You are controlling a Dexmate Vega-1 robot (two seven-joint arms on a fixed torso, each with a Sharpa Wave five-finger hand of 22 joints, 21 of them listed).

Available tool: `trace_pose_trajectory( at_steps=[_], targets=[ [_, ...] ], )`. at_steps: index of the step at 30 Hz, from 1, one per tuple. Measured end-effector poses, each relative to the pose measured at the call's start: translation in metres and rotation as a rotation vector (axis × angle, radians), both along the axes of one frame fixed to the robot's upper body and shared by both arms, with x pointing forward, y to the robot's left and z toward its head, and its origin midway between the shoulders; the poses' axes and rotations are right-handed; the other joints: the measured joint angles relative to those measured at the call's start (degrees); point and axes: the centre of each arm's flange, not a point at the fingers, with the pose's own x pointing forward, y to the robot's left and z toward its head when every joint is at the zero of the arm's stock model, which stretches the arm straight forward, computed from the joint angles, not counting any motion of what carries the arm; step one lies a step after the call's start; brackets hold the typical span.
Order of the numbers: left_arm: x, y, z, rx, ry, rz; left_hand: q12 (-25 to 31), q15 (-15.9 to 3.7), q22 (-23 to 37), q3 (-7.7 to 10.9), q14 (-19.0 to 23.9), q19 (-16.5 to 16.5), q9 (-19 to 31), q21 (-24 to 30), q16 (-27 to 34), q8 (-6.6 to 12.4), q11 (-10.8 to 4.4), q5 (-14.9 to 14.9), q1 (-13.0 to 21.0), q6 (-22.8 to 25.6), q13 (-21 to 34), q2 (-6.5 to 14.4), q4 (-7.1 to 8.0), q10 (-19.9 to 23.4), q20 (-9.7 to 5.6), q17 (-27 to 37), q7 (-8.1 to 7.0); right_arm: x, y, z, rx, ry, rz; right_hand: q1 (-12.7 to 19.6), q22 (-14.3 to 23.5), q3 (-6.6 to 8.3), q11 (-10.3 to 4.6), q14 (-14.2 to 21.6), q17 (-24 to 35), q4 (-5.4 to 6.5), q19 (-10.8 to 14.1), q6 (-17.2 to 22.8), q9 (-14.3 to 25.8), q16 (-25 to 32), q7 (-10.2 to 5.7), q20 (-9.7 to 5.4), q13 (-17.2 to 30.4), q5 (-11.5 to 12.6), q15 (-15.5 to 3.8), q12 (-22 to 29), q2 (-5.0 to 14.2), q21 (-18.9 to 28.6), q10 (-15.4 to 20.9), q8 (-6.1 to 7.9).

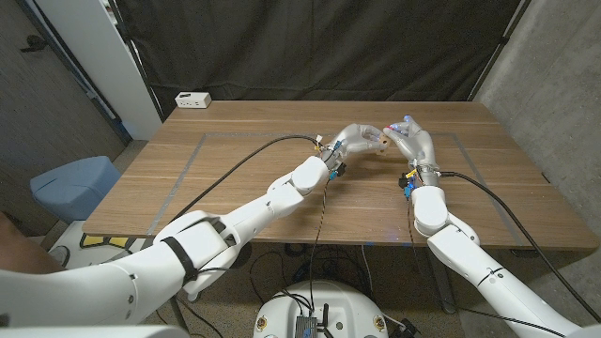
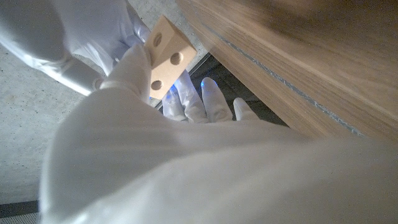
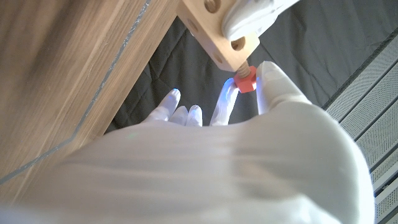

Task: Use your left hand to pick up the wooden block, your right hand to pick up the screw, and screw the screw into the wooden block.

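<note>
Nearest the wrist cameras are the palm sides of my two hands, raised above the tabletop (image 1: pixel 282 178). My left hand (image 2: pixel 186 162) pinches the wooden block (image 2: pixel 164 57) between thumb and fingers; the remaining fingers (image 2: pixel 214 99) extend past the block. My right hand (image 3: pixel 249 155) pinches the screw (image 3: pixel 245 81), red-headed, between thumb and a fingertip, directly against the block's end face.

Position reference: the wooden block. In the head view the block (image 1: pixel 382 137) sits between both hands, above the far half of the tabletop, not touching it. The screw touches the block at a hole; its shank appears partly entered, but I cannot tell how deep.

Task status, as a judgement:
1. Block pickup: complete.
2. Screw pickup: complete.
3. Screw alignment with a hole: appears complete.
4. Driving the screw home: remaining. The red head stands off the block face, so further turns are required.

A white power strip (image 1: pixel 192 99) lies at the tabletop's far corner, well apart from the block.
</note>
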Motion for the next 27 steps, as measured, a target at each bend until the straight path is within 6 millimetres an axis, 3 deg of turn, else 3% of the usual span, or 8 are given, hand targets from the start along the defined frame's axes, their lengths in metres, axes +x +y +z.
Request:
trace_pose_trajectory(
  at_steps=[27],
  targets=[
    [0.0053, 0.0017, 0.0027, 0.003, 0.005, 0.002, 0.1, 0.18, 0.0, 0.72, -0.4, 0.0, 0.0, 0.0, 0.0, 0.0, 0.29, -1.6, -0.3, 0.0, 0.3, 0.3, -0.7, 0.3, 0.0, 0.2, 0.0, 0.0071, 0.0025, -0.0004, -0.011, 0.017, 0.005, 0.0, 0.0, -0.48, 0.1, 0.0, 0.0, 0.01, 0.0, -0.7, -0.2, 0.0, -0.12, 0.03, 0.0, 0.0, 0.0, 0.0, -0.01, 0.0, -0.5, 0.29]
  ],
)
